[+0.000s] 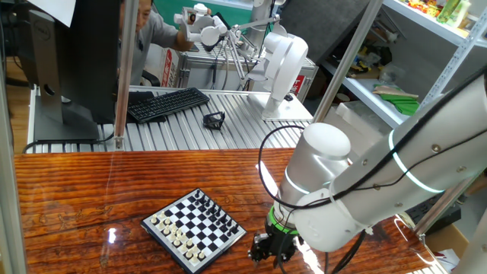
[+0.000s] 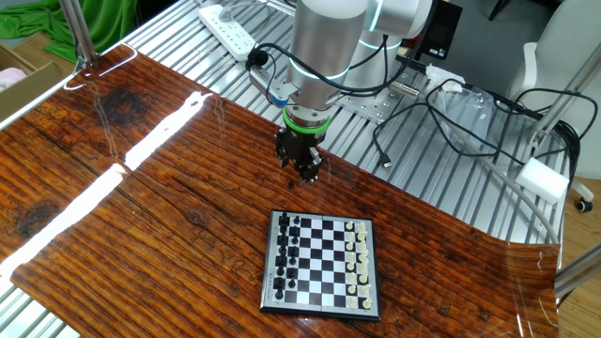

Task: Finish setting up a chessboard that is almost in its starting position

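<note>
The chessboard (image 2: 324,263) lies on the wooden table, with black pieces along its left edge and white pieces along its right edge in the other fixed view. It also appears in one fixed view as the chessboard (image 1: 199,224), near the front of the table. My gripper (image 2: 300,169) points down, low over the bare wood just beyond the board's black-side corner and off the board. In one fixed view the gripper (image 1: 272,251) is to the right of the board. Its dark fingers stand partly open. No piece is held between them.
Cables (image 2: 451,113) and a white power strip (image 2: 225,23) lie on the slatted metal bench behind the wooden table. A black keyboard (image 1: 167,104), a small black object (image 1: 214,119) and a white robot arm (image 1: 281,65) stand there too. Shelves (image 1: 396,84) are at the right.
</note>
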`<action>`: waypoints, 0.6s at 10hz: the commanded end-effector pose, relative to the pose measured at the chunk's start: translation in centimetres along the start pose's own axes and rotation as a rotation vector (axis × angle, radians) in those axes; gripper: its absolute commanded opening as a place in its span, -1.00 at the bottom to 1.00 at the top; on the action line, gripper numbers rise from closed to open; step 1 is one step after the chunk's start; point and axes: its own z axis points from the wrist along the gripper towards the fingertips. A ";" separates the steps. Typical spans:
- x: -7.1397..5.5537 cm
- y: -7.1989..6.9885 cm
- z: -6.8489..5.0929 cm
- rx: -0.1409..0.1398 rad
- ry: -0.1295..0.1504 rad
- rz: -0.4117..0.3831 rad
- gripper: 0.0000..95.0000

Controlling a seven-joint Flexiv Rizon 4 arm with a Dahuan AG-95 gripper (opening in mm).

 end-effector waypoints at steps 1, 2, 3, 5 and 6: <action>0.0 0.1 0.0 -0.004 0.002 0.000 -0.20; -0.1 0.1 -0.1 -0.004 0.001 0.000 -0.20; -0.3 0.2 -0.1 -0.003 0.000 -0.002 -0.20; -0.8 0.5 -0.2 -0.003 -0.002 -0.003 -0.20; -0.9 0.5 -0.2 -0.002 -0.003 -0.002 -0.20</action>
